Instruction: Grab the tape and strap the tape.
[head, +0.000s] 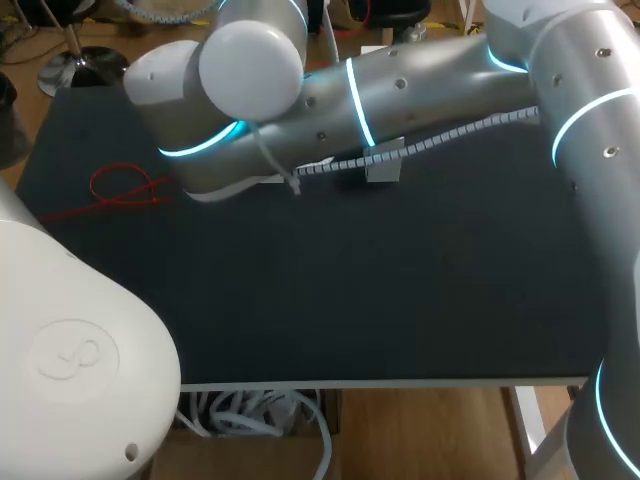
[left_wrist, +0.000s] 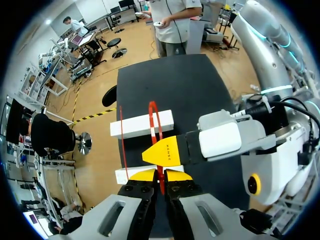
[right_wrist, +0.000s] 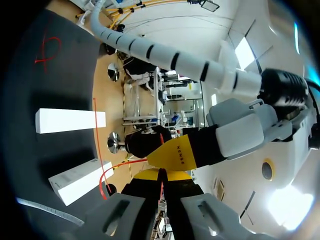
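A red tie strap (left_wrist: 154, 117) loops in the air well above a white block (left_wrist: 142, 124) ahead of my left gripper (left_wrist: 160, 176), which is shut on the strap's lower end. My right gripper (left_wrist: 162, 152) comes in from the side, its yellow tips on the same strap just beyond the left tips. In the right wrist view my right gripper (right_wrist: 160, 175) is shut on the thin red strap (right_wrist: 107, 172), with the left gripper (right_wrist: 172, 155) crossing just ahead. In the head view both grippers are hidden under my right arm (head: 400, 85).
A second red tie (head: 128, 188) lies loose at the table's far left, also seen as the spare tie (right_wrist: 47, 50). A second white block (right_wrist: 80, 180) lies near the first block (right_wrist: 70, 120). A ribbed grey cable hose (head: 440, 140) runs along my right arm.
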